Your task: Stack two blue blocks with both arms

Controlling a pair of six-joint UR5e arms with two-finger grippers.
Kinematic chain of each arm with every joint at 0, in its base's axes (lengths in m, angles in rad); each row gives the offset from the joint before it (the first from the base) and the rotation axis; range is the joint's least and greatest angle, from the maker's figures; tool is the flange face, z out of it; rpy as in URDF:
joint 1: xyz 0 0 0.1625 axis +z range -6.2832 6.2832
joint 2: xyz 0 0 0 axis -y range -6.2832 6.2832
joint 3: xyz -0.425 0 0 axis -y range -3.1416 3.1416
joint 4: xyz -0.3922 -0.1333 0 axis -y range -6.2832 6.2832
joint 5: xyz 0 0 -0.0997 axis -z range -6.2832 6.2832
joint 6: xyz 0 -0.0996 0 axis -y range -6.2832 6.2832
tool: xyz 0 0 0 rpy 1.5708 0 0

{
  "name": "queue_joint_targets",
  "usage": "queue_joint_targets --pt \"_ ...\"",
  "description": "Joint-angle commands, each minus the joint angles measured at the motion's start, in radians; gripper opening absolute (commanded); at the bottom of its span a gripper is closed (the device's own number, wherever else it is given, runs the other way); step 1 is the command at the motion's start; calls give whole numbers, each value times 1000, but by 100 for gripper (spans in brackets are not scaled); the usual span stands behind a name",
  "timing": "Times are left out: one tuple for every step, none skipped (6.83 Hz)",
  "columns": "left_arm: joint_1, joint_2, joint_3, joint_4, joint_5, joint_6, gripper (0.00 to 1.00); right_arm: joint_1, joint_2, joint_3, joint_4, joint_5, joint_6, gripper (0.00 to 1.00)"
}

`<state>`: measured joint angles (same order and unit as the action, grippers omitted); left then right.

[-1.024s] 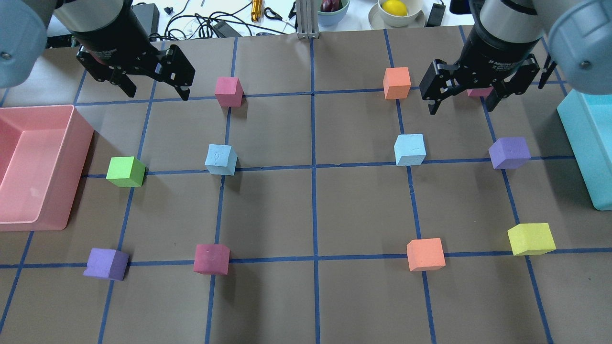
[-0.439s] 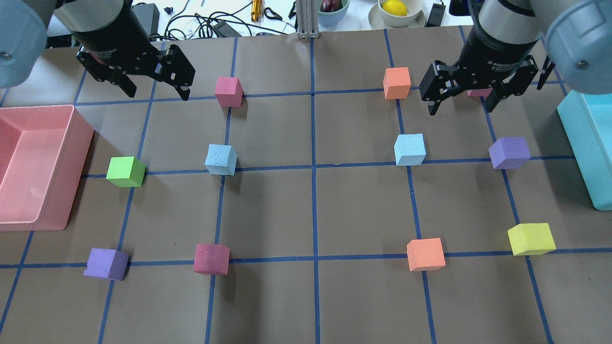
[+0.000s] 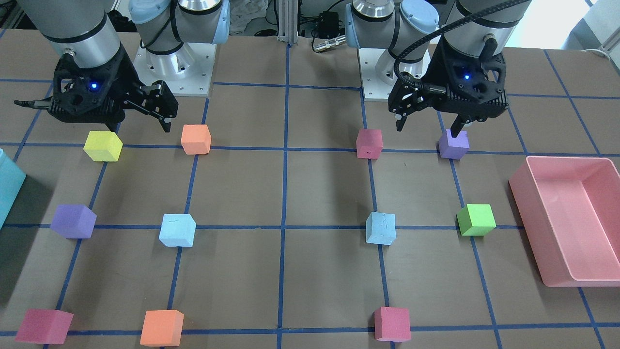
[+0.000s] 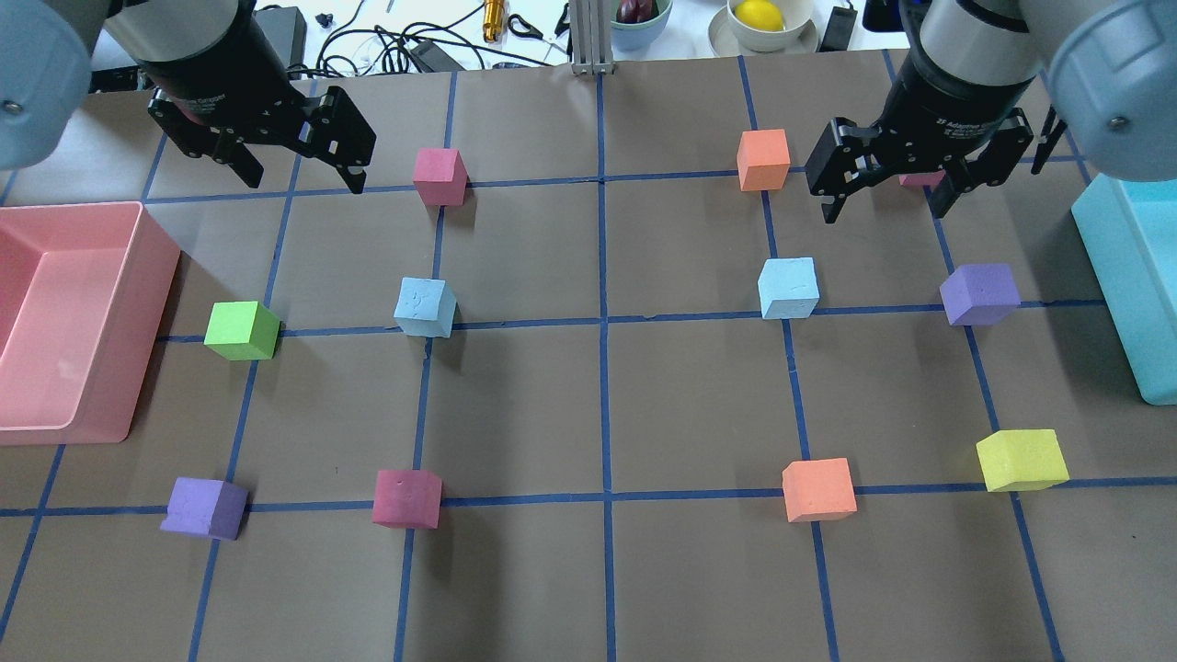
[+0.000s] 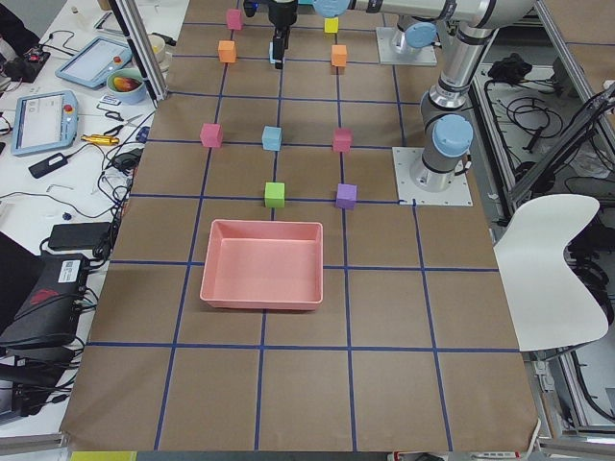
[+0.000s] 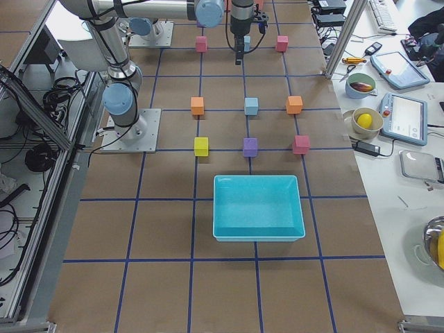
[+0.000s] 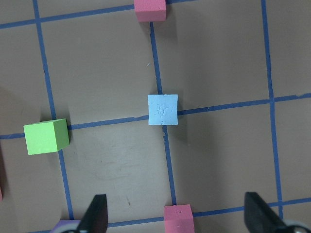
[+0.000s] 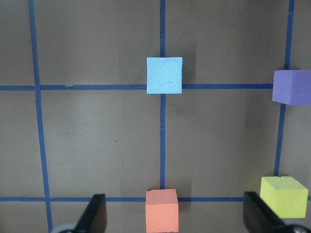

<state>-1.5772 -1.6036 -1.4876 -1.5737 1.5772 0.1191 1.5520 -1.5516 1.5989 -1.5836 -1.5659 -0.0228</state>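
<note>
Two pale blue blocks rest apart on the brown table. One is left of centre (image 4: 426, 307), also in the left wrist view (image 7: 163, 109). The other is right of centre (image 4: 788, 288), also in the right wrist view (image 8: 164, 74). In the front-facing view they show as the right-side block and the left-side block. My left gripper (image 4: 299, 175) hangs open and empty, high above the table's far left. My right gripper (image 4: 883, 207) hangs open and empty, high at the far right. Neither touches a block.
A pink bin (image 4: 138, 276) stands at the left edge, a teal bin (image 4: 1122, 276) at the right edge. Other cubes sit on the blue tape grid: green (image 4: 241, 330), purple (image 4: 979, 293), pink (image 4: 439, 176), orange (image 4: 763, 159), yellow (image 4: 1021, 459).
My right gripper has sunk very slightly. The left arm and all blocks have not moved.
</note>
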Motion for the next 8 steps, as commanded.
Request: queue_joint_targets --pt "5 -48 -61 80 -2 11 100 -10 112 10 -71 -6 0 100" --pt "6 -93 -118 157 -2 10 100 -10 170 16 -172 -11 -12 100" --pt "6 -119 -194 252 4 10 100 -10 221 21 -182 -5 -12 100" --pt "6 -149 -277 368 12 7 100 -10 290 24 -241 -3 -8 100" --pt "6 -179 -346 477 12 2 100 -9 341 23 -293 0 -9 100" --pt "6 -214 -377 541 11 -9 100 -9 402 23 -335 6 -9 100" --pt "6 -257 -379 593 9 -9 100 -7 425 23 -364 7 -5 100" --pt "6 -294 -382 631 11 -9 100 -6 444 38 -361 9 -6 100"
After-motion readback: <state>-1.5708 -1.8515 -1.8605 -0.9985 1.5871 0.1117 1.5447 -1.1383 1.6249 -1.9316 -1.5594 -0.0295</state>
